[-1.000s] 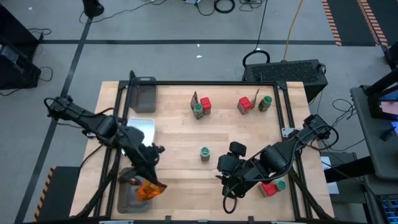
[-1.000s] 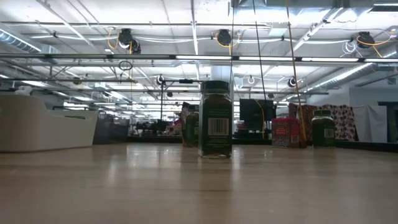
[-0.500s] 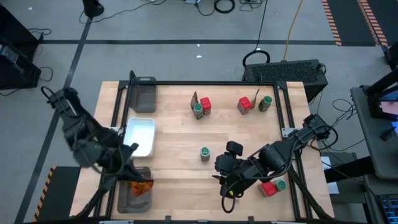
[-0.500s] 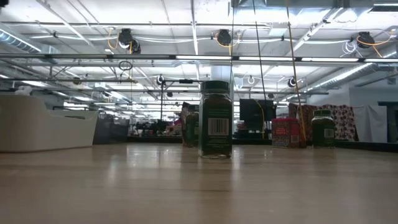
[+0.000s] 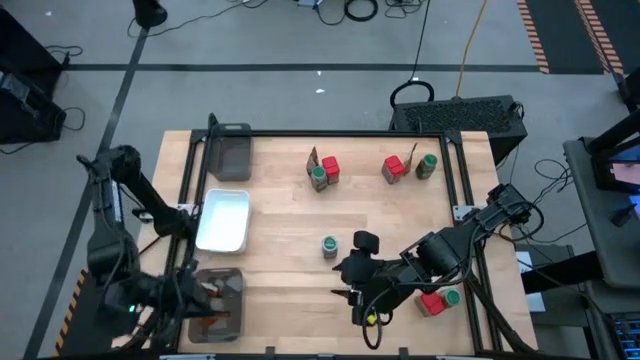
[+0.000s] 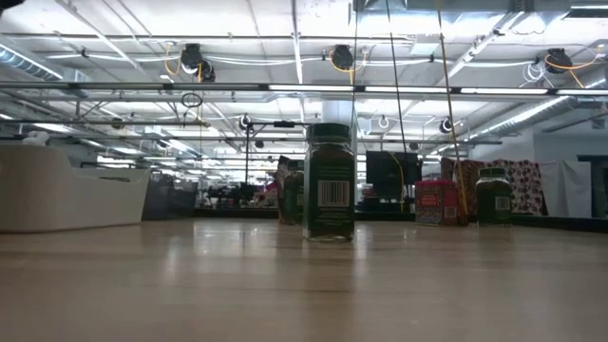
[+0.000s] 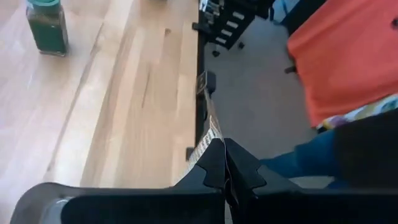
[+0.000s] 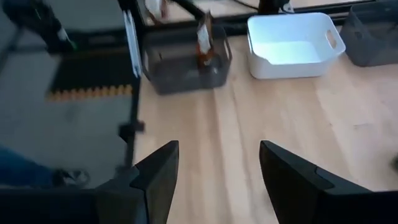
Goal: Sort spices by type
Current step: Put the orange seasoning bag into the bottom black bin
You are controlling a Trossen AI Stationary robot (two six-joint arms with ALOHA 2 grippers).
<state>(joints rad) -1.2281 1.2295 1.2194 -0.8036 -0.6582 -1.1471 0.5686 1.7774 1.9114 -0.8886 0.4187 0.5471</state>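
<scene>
Now left hand (image 5: 200,300) still holding the sachet (image 5: 215,318), over the near-left tray.

You've got a light wood table (image 5: 290,225) w/ a black frame round it. Directly on it: white dish (image 5: 223,220) at left edge, grey mesh tray (image 5: 232,152) at far-left corner, 2nd mesh tray (image 5: 216,305) at near-left corner, lone green-lid jar (image 5: 329,246) mid-table, jar+red box pair (image 5: 324,172) farther back, another pair (image 5: 408,167) to its right.
</scene>
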